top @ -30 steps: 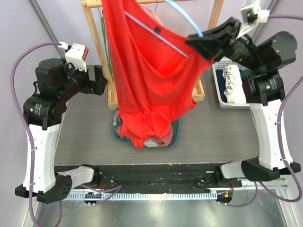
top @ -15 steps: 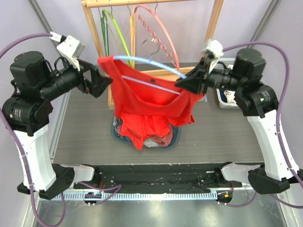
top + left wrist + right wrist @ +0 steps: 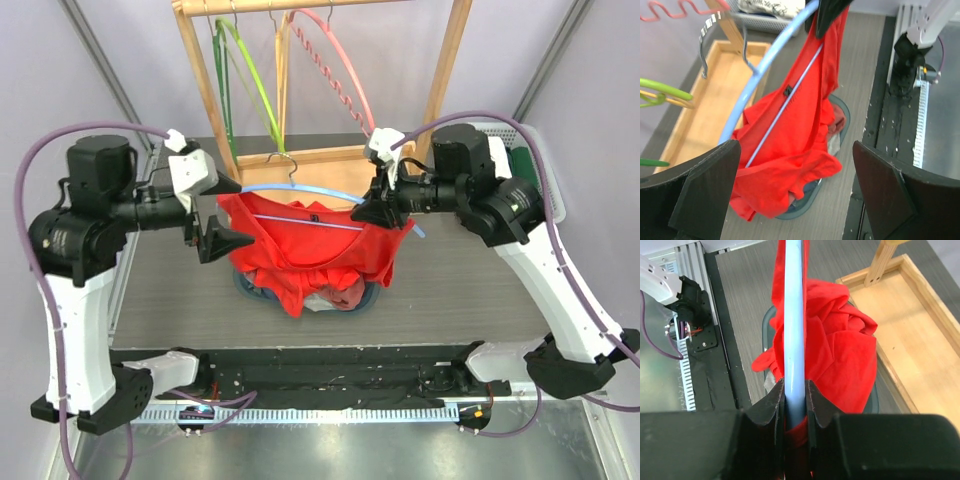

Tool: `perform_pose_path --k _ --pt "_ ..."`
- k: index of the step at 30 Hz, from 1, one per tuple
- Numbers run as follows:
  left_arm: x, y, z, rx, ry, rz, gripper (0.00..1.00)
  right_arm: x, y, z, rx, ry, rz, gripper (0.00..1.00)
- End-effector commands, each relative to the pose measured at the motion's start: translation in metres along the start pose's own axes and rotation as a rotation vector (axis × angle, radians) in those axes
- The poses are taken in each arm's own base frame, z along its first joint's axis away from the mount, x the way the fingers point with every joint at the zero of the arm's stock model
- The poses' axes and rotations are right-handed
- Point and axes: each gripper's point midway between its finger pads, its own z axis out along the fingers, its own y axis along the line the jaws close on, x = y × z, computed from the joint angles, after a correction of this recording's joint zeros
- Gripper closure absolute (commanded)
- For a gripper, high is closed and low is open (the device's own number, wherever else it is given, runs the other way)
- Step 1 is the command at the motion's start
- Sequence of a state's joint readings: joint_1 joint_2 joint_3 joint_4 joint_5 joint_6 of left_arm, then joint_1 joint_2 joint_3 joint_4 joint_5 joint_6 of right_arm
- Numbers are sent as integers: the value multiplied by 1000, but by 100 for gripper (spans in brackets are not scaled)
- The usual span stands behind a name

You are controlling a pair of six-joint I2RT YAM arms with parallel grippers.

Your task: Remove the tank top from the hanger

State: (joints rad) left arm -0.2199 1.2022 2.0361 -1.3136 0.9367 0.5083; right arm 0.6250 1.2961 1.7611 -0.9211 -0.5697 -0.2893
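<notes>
My right claw point(image 3: 795, 390) is pinched nearly shut on one end of the blue hanger point(image 3: 320, 192). The left claw point(image 3: 232, 212) gapes wide, holding nothing, just beside the shoulder strap. The red tank top point(image 3: 310, 250) hangs at frame centre, its hem pooled low over the grey worktop point(image 3: 460, 290). I'd close the left on fabric only, then draw it off the hanger's free end. Behind stands a wooden rack point(image 3: 205, 90) against a lavender wall point(image 3: 400, 40).

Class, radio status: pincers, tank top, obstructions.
Left pincer open near red fabric tank top. Right pincer shut on light-blue plastic hanger, top draped over it. Wooden rack behind.
</notes>
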Motion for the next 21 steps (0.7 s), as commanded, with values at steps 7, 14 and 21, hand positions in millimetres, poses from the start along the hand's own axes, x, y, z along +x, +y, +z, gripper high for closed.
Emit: perform_pose_path --k 7,14,21 --pt "-6 17 13 39 -22 37 3 -30 24 -16 -73 -173 -87 98" --pt "-16 15 23 127 -78 -11 4 -29 33 -15 -98 -243 -77 99" --pt "6 -7 31 243 -27 -66 5 -55 38 -19 -125 -350 -104 99"
